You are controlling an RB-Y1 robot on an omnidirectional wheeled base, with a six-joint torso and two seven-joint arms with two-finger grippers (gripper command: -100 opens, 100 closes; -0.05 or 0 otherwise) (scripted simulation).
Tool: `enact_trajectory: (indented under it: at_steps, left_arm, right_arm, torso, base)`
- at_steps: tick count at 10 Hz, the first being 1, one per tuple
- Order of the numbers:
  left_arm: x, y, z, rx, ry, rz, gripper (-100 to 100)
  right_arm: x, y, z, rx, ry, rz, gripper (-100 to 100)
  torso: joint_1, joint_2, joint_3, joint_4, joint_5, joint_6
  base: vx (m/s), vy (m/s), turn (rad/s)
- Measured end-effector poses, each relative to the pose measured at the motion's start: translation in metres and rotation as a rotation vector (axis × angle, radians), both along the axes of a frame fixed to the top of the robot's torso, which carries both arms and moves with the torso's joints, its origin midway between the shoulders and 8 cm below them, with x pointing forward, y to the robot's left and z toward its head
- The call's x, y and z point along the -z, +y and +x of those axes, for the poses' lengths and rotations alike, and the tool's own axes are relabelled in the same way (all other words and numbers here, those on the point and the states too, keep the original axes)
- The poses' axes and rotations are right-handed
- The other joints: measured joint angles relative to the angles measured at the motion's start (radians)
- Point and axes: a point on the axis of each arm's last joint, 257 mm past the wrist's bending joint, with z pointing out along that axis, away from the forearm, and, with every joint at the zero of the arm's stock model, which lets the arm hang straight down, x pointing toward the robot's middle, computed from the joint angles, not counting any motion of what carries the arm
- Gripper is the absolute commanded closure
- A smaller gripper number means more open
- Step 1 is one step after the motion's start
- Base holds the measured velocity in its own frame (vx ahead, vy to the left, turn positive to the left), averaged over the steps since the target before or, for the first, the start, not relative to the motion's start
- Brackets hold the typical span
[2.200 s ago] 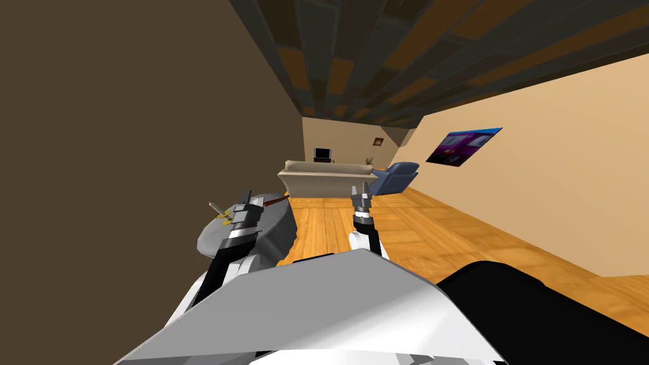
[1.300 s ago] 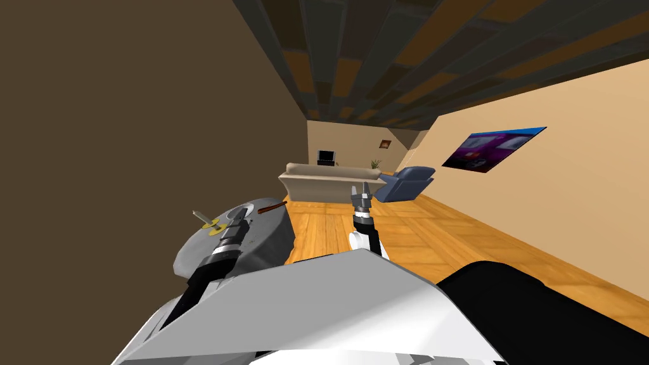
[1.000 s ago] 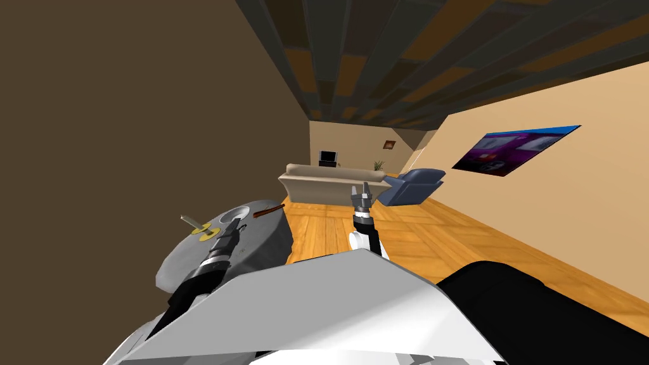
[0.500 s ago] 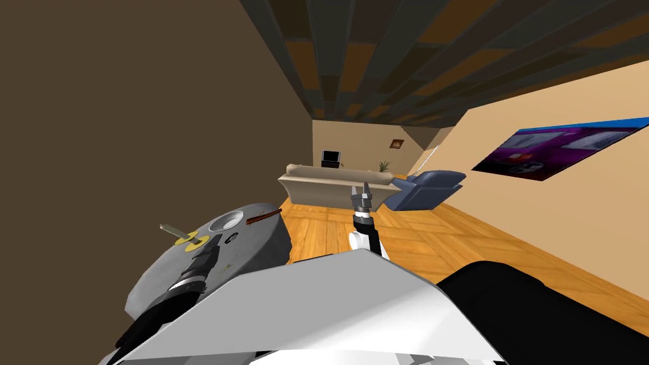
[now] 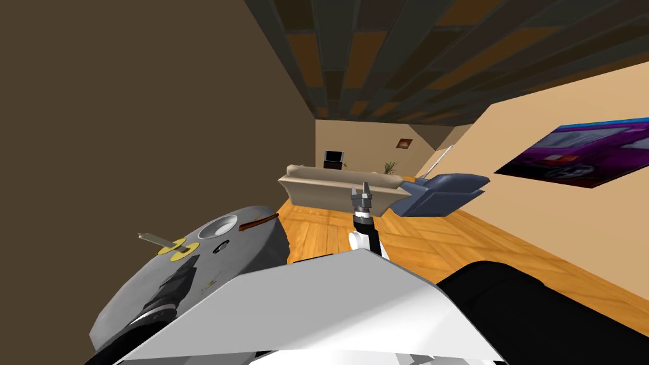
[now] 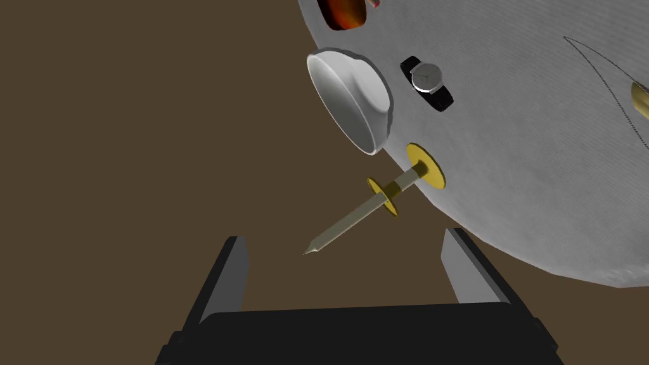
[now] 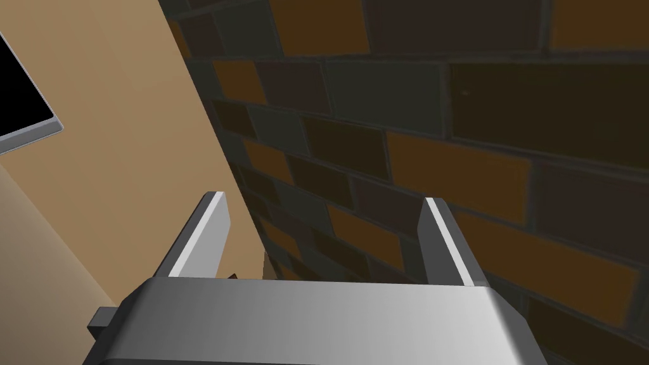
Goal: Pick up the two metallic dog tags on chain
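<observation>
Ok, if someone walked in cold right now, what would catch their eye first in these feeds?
Probably the round grey table at my left, with a yellow-disced spindle sticking out past its edge beside a white bowl and a wristwatch, just ahead of the open left gripper. Next, the thin chain curving across the tabletop beyond the watch, and the purple poster on the tan wall to my right.

A thin beaded chain [image 6: 610,82] on the round grey counter [image 6: 539,190] runs out past the picture's edge, its brass-coloured tag [image 6: 641,100] mostly cut off. A glossy orange-red object [image 6: 342,12] is cropped too, unidentifiable.
</observation>
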Motion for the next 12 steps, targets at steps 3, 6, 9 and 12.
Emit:
enact_trajectory:
  at_steps: [3, 6, 9, 12]
  left_arm:
    - [0.025, 0.038, -0.045, -0.112, 0.09, -0.032, -100]
    - [0.049, 0.064, -0.092, -0.223, 0.16, -0.071, -100]
    - [0.061, 0.091, -0.143, -0.341, 0.217, -0.12, -100]
    - [0.075, 0.112, -0.193, -0.477, 0.263, -0.187, -100]
  right_arm:
    - [0.0, 0.0, 0.0, 0.0, 0.0, 0.0, 0]
    - [0.0, 0.0, 0.0, 0.0, 0.0, 0.0, 0]
    - [0.0, 0.0, 0.0, 0.0, 0.0, 0.0, 0]
    - [0.0, 0.0, 0.0, 0.0, 0.0, 0.0, 0]
  torso:
    - [-0.001, -0.002, -0.001, 0.0, 0.0, 0.0]
    - [0.0, -0.002, -0.001, -0.001, 0.0, 0.0]
    - [0.001, -0.002, -0.001, 0.0, 0.0, 0.0]
    - [0.001, -0.004, -0.002, -0.001, 0.0, 0.0]
  base:
    - [0.184, -0.072, 0.099]
    - [0.182, -0.072, 0.097]
    - [0.171, -0.055, 0.091]
    - [0.213, -0.077, 0.131]
